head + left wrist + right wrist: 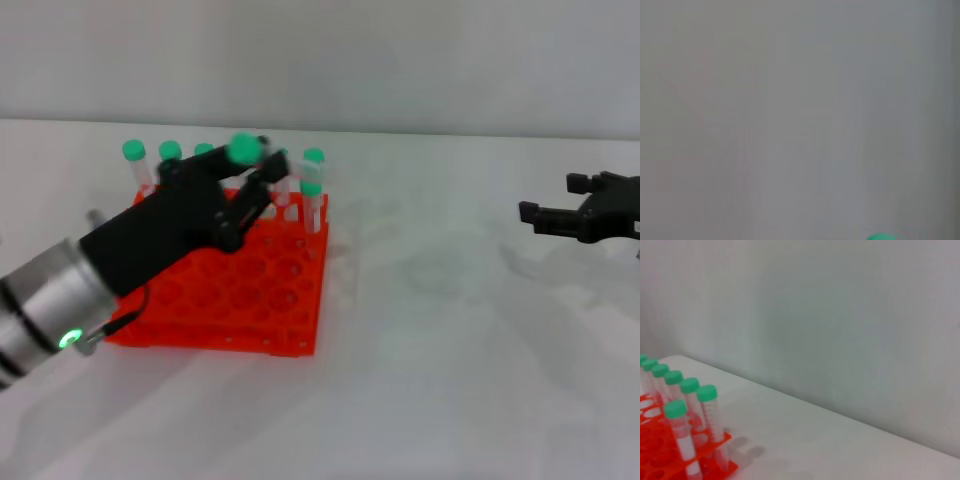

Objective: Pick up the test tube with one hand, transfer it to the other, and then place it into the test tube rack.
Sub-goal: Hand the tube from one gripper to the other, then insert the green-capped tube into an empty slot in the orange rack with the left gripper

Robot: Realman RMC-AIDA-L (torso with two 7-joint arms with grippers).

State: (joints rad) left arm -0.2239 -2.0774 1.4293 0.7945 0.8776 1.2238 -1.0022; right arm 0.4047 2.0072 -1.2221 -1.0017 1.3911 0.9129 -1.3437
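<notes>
Your left hand is over the back part of the test tube rack, and it is pinching the test tube between its black fingers. The green cap of this tube is just above the fingertips, and its clear body sticks out to the right past the fingertips, in the air above the rack. The silver-grey arm with the small green light comes in from the near left corner. In the left wrist view, only a small green piece at the lower edge is visible.

The orange-red rack stands on the white worktop. Other green-capped tubes stand upright in its back rows, lower than the held one; in the right wrist view you can count at least 6 of them.

Your right hand is well apart from the rack, at the right edge of the head view, above the worktop. Its fingers are spread and hold nothing.
</notes>
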